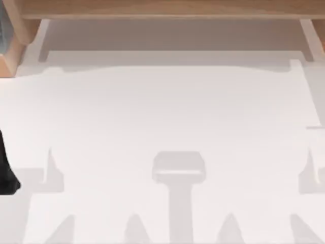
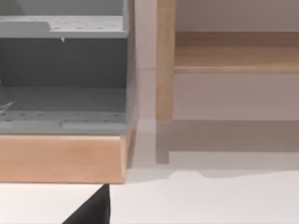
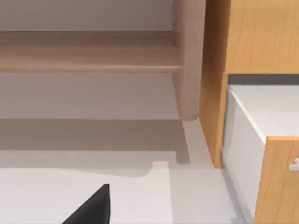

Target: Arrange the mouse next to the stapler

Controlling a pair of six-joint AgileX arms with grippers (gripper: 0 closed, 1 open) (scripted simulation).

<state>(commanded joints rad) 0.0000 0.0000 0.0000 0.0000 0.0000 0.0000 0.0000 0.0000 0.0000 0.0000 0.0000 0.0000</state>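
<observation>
Jaws: I cannot tell whether either pair stands wide or narrow; nothing can be seen held in them.
Left gripper: a dark wedge of the left gripper (image 2: 91, 209) sits low over the white surface (image 2: 196, 200), facing the far edge.
Right gripper: a matching dark wedge of the right gripper (image 3: 92, 207) sits likewise low, facing the far edge.
Left arm: a dark part of the left arm (image 1: 7, 165) is at about 8 o'clock on the surface (image 1: 167, 112), at its very edge; judged parked and drawn back.
Right arm: judged parked the same way, level with the surface and aimed at 12 o'clock.
Shadow: a T-shaped grey shadow (image 1: 179, 173) lies at 6 o'clock.
Mouse: I cannot tell where it lies. Judged light, rigid, with a smooth, rounded and rather slippery shell. Take it across its narrow waist, jaws on the two flanks, coming straight down.
Stapler: its place cannot be told either. Judged heavier and stiff, best left untouched.
Rack: a grey pegboard rack (image 2: 63, 102) in a wood frame stands past the surface at about 10 o'clock.
Drawers: a wood unit with a white drawer (image 3: 245, 140) stands at about 2 o'clock.
Rail: a wood rail (image 1: 167, 9) runs across 12 o'clock, farthest off.
</observation>
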